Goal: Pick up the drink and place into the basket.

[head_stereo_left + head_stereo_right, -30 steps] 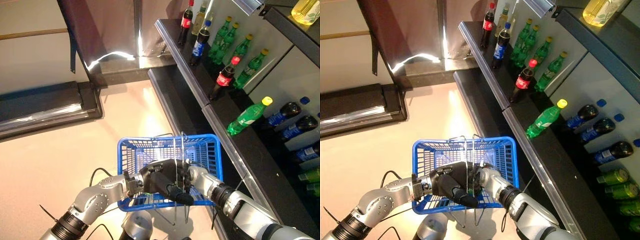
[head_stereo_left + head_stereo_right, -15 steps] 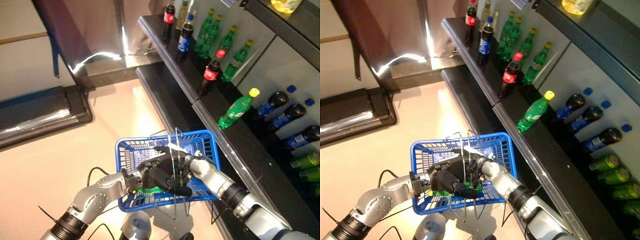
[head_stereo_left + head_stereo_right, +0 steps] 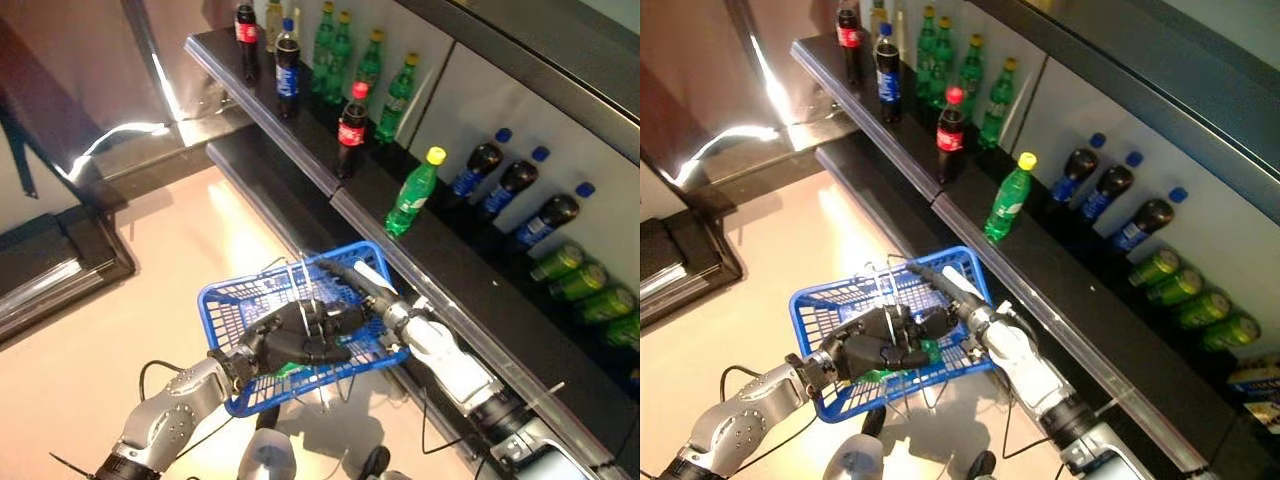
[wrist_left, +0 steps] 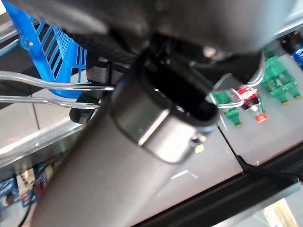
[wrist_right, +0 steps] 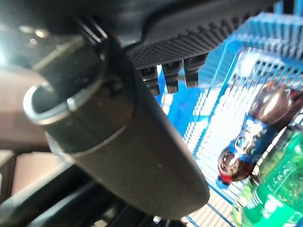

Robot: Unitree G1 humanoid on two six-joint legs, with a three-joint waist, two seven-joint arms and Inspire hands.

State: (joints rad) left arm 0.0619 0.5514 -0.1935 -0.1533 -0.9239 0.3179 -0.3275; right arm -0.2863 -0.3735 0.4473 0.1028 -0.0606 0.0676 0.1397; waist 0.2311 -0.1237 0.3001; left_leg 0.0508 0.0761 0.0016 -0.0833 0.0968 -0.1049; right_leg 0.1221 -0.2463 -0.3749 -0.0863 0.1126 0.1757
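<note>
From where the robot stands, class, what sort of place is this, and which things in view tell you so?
Probably a shop's drinks aisle, or a mock-up of one. Rows of soft drink bottles stand on a long dark shelf, green cans stand further along it, and the left hand holds a blue shopping basket by its wire handles.

A blue plastic basket (image 3: 236, 302) with slatted walls and wire handles (image 3: 303, 272) is hanging above the floor, just beside the dark shelf. Inside it a dark cola bottle (image 5: 252, 135) with a blue label is lying on its side on the basket's floor, and a green bottle (image 5: 276, 191) is lying right beside it.
</note>
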